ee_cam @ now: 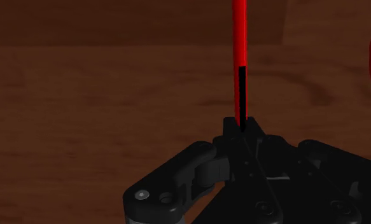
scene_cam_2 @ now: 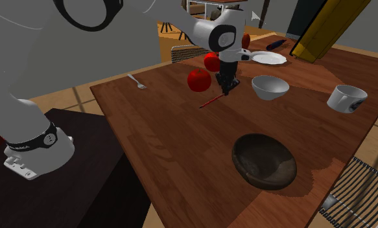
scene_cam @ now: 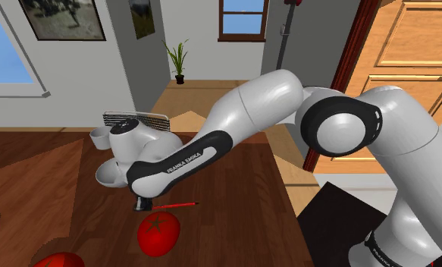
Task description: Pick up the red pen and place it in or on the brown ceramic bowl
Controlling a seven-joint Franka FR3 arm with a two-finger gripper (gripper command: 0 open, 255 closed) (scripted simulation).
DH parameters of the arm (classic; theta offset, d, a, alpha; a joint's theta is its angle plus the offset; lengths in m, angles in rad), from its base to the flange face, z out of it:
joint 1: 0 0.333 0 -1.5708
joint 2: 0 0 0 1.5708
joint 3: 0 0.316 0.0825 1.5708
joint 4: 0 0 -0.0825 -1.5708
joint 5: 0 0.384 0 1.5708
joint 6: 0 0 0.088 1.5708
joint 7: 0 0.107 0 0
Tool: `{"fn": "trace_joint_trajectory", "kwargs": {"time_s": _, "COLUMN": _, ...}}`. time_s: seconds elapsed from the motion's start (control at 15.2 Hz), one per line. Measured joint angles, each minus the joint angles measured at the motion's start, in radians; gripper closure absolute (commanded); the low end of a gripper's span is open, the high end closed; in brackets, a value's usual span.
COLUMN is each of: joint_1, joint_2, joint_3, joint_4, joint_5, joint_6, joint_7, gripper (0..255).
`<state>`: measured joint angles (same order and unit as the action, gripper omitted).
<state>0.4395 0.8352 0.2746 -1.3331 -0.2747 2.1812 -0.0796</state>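
Where the white arm's dark band reads FRANKA EMIKA in pale letters, the all-black gripper has its 2 fingers clenched on the black-tipped end of the slim red pen. The pen stretches over the dark wooden tabletop, near a glossy round red tomato. The round dark-brown bowl sits well apart, with bare wood between them.

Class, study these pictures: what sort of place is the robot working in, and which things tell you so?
Probably a dining area in a house: a wooden table bearing a dark bowl, a mug and a fork, plus a potted plant and a wooden door.
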Motion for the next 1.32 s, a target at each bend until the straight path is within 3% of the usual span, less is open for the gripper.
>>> {"fn": "trace_joint_trajectory", "kwargs": {"time_s": 0.46, "joint_1": -0.003, "joint_2": -0.005, "joint_3": -0.001, "joint_4": 0.002, "joint_5": 0.001, "joint_6": -0.011, "joint_7": -0.002, "gripper": 255}}
{"fn": "trace_joint_trajectory", "kwargs": {"time_s": 1.32, "joint_1": -0.010, "joint_2": -0.085, "joint_3": 0.015, "joint_4": 0.040, "joint_5": 0.023, "joint_6": -0.129, "joint_7": -0.018, "gripper": 255}}
